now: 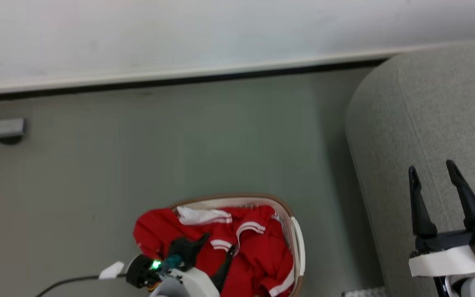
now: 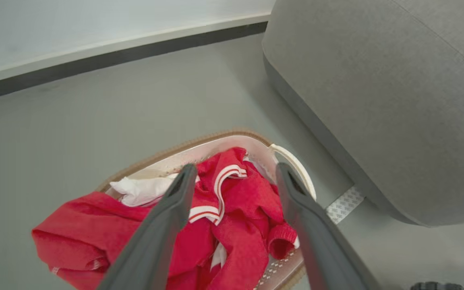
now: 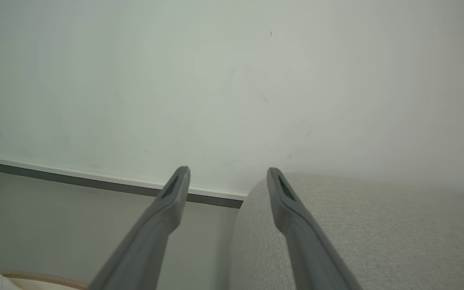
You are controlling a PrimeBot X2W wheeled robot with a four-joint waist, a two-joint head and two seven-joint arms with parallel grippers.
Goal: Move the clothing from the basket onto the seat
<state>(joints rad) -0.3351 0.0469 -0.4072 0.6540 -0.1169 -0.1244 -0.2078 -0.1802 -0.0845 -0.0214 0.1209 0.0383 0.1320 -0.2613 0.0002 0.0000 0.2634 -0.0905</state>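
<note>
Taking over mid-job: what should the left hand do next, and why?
Probably lower the left hand onto the bright red, white-striped fabric clothing and close: it is open over the pile in the oval white plastic basket beside the large grey fabric seat.

The left tool [image 1: 220, 242] and right tool [image 1: 431, 166] have long tapering dark fingers [image 1: 466, 198] on white housings [image 1: 447, 260]; a green light [image 1: 155, 264] and black cable [image 1: 68, 282] mark the left wrist.

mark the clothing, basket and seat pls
clothing [image 2: 248, 193], left wrist view, red fold in the middle of the pile
basket [image 1: 237, 196], head view, far brown rim
seat [image 1: 427, 103], head view, grey upholstered top
</note>
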